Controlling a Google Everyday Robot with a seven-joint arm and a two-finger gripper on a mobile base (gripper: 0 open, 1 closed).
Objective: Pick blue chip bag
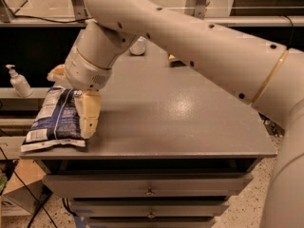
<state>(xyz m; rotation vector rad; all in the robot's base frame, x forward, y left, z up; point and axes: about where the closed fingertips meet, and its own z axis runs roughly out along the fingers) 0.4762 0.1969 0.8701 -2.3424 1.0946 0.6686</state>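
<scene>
Blue chip bag (pixel 53 120) is lying at the corner edge of the grey drawer cabinet (pixel 180 122); the gripper (pixel 71 101), fingers spread, is straddling it. A glancing closure could be pushing it overboard.

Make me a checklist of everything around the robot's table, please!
Surface: grey table top, bare across the middle and right.
Job's things: blue chip bag lies flat at the front left corner.
Clutter: a pale object at the far edge, mostly hidden by the arm; cannot tell what it is.
Grippers: pincer is down at the bag's right edge, touching it.
Cables: a black cable runs over the floor at lower left.
Surroundings: drawers under the table top, a pump bottle on a shelf to the left, a cardboard box on the floor.
</scene>
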